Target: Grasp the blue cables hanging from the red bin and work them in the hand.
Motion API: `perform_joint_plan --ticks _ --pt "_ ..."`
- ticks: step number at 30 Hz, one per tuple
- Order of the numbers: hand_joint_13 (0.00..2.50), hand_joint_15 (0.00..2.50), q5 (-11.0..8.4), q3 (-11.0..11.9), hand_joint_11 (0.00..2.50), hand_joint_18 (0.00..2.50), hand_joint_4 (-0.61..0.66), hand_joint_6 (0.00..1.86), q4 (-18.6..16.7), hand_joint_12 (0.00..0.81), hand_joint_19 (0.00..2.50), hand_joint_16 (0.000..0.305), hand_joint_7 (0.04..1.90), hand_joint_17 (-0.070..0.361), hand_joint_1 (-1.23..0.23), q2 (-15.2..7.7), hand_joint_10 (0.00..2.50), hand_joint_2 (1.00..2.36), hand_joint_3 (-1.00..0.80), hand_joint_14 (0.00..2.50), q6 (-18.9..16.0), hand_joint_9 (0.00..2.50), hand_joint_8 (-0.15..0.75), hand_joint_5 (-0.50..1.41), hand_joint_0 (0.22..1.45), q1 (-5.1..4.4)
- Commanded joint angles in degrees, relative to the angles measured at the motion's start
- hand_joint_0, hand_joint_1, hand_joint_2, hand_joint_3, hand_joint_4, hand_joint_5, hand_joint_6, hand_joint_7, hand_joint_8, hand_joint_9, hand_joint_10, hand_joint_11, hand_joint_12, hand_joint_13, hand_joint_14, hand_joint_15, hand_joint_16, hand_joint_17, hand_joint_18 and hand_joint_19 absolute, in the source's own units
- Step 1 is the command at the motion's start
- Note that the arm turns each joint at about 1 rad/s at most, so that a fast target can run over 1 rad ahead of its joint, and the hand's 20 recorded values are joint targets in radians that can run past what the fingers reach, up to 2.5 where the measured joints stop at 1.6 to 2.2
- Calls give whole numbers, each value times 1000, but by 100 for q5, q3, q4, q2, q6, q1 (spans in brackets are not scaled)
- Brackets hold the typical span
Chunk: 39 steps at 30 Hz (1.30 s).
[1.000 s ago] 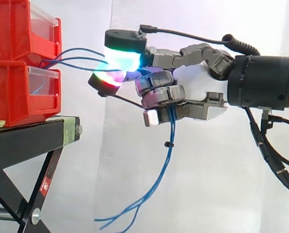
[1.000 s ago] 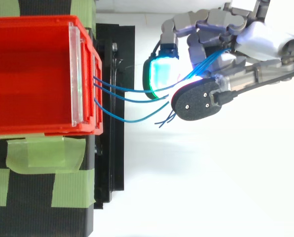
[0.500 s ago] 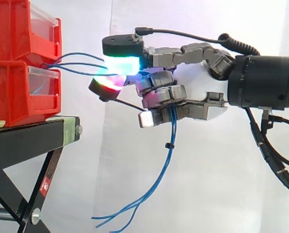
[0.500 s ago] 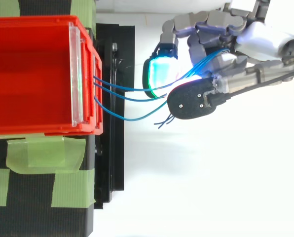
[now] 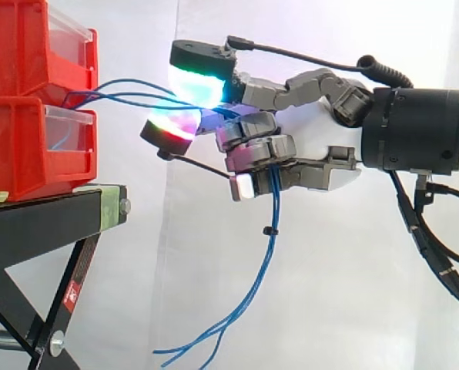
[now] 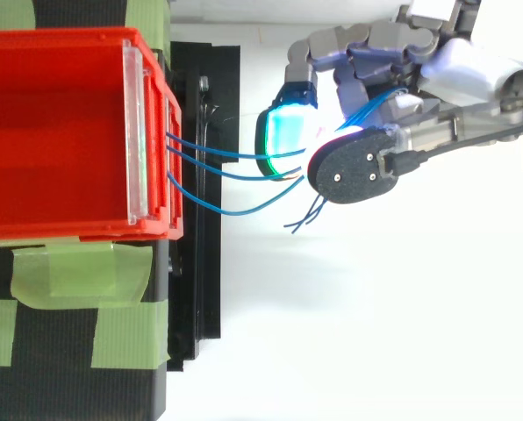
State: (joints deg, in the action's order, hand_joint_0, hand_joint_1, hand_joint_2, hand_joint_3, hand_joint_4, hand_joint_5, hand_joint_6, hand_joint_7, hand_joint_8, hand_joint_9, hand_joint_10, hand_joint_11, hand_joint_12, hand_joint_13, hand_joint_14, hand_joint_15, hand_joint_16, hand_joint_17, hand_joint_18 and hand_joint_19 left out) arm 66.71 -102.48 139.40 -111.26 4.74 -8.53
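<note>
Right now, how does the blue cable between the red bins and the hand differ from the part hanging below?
The upper stretch runs almost level from the red bins to the hand; the lower stretch hangs down. The upper stretch is held at both ends; the lower stretch ends in loose, splayed tips. Both are the same thin blue cables, gripped in the hand.
</note>
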Motion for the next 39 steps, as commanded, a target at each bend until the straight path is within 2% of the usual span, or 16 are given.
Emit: perform_joint_plan --ticks 1,11,17,21,26,33,35,39 --pt "970 1845 0 0 2500 1323 228 380 -1 530 715 43 1338 98 -636 -1 2500 1019 -541 2500 1 584 487 194 932 0" --pt "936 1879 0 0 2500 1298 236 370 -1 556 764 44 1326 100 -680 -1 2500 1023 -341 2500 1 504 503 168 968 0" --pt "874 1896 -9 0 2500 1244 236 390 -1 555 786 46 1320 104 -705 -1 2500 1021 -372 2500 1 424 512 117 941 0" --pt "839 1877 -9 0 2500 1183 233 418 -1 561 820 46 1300 104 -720 -1 2500 1023 -203 2500 -8 361 510 74 946 0" --pt "794 1886 -17 0 2500 1128 235 386 -1 565 735 48 1322 109 -748 -1 2500 1019 -256 2500 -8 309 507 46 874 0" --pt "761 1902 -9 0 2500 1108 235 380 -1 565 761 49 1331 110 -753 -1 2500 1020 -263 2500 -17 277 507 30 869 0" --pt "766 1880 -9 0 2500 1108 239 393 -1 568 736 51 1318 114 -758 -1 2500 1019 -213 2500 -17 270 506 26 882 0" --pt "781 1863 -17 0 2500 1121 253 449 -1 575 618 55 1275 124 -757 -1 2500 1017 17 2500 -17 266 505 19 908 0"
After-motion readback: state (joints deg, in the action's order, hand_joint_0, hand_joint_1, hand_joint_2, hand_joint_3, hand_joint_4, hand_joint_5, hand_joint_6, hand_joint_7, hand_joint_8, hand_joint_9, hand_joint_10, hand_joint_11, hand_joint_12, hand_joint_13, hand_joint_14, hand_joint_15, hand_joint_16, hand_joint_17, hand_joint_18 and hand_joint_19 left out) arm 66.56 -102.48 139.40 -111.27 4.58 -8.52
